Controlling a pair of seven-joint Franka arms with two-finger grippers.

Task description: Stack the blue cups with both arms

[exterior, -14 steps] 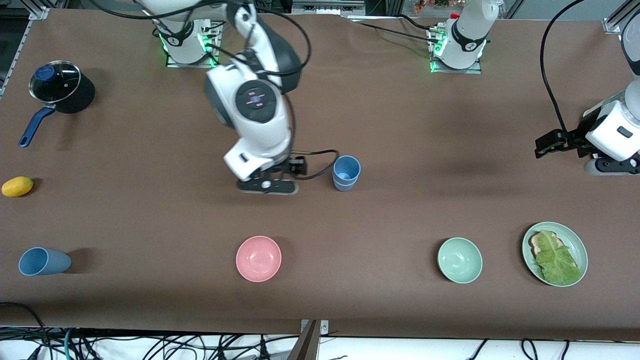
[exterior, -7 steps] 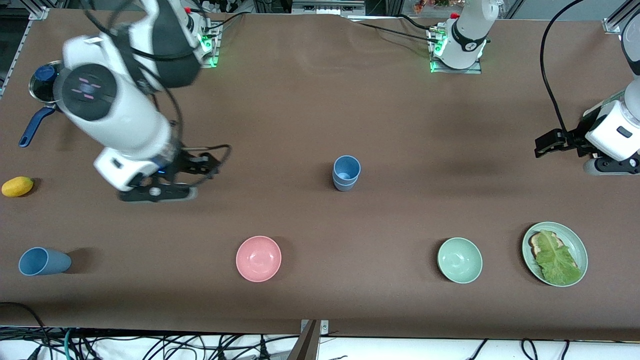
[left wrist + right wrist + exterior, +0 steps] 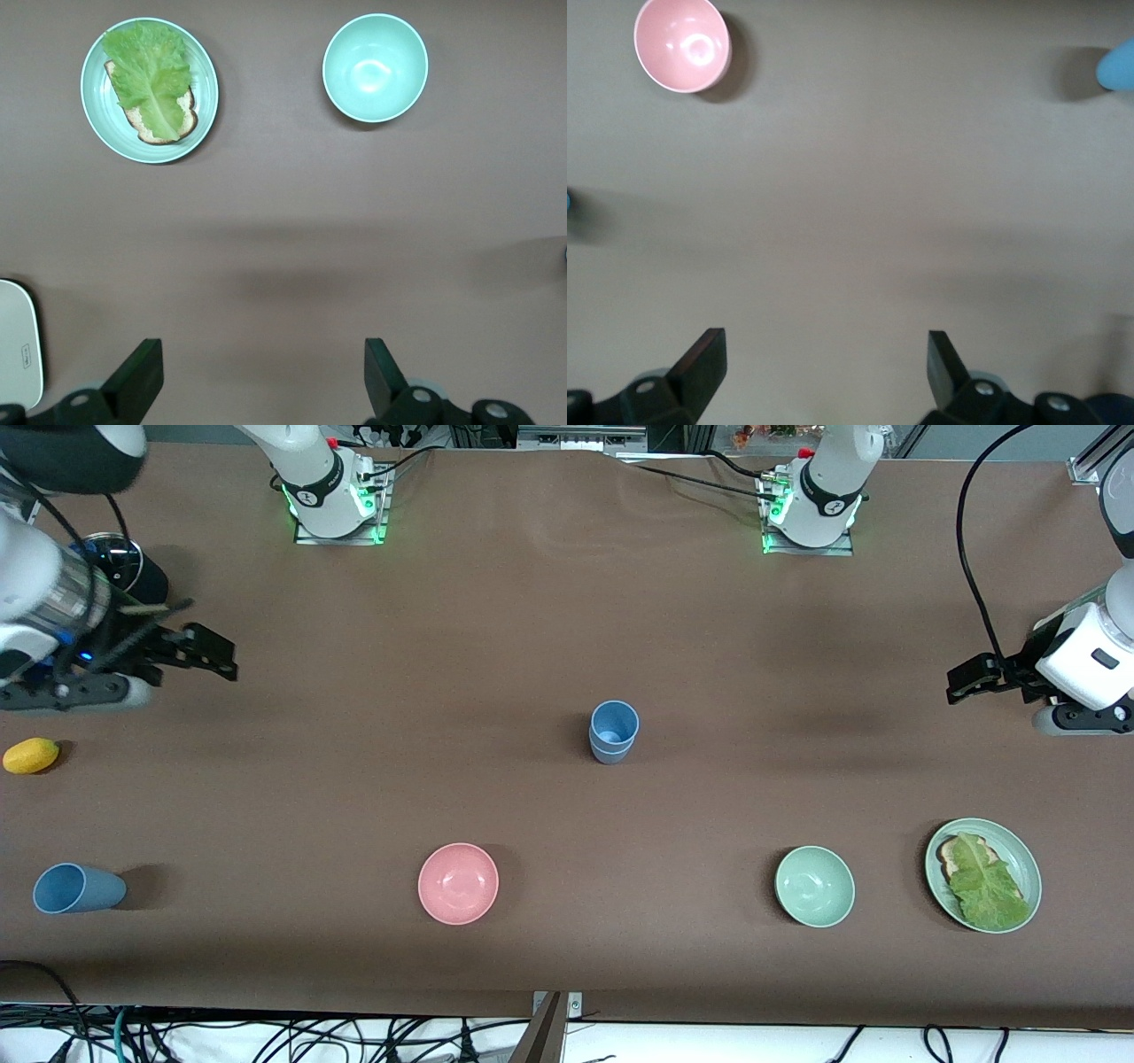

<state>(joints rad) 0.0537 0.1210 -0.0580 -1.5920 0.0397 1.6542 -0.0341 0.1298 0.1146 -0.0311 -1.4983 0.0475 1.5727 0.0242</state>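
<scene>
Two blue cups (image 3: 613, 731) stand nested upright at the middle of the table. A third blue cup (image 3: 78, 888) lies on its side at the right arm's end, close to the front camera; its edge shows in the right wrist view (image 3: 1118, 66). My right gripper (image 3: 75, 693) hangs over the table between the pot and the yellow fruit, open and empty (image 3: 824, 359). My left gripper (image 3: 1085, 722) waits over the left arm's end of the table, open with nothing between its fingers (image 3: 261, 367).
A black pot with a glass lid (image 3: 133, 571) and a yellow fruit (image 3: 31, 755) sit at the right arm's end. A pink bowl (image 3: 458, 883), a mint-green bowl (image 3: 814, 886) and a green plate (image 3: 1019, 850) with lettuce on bread lie nearer the front camera.
My right arm has swung away from beside the nested cups to its own end of the table, near the pot. The left arm and all cups have stayed still.
</scene>
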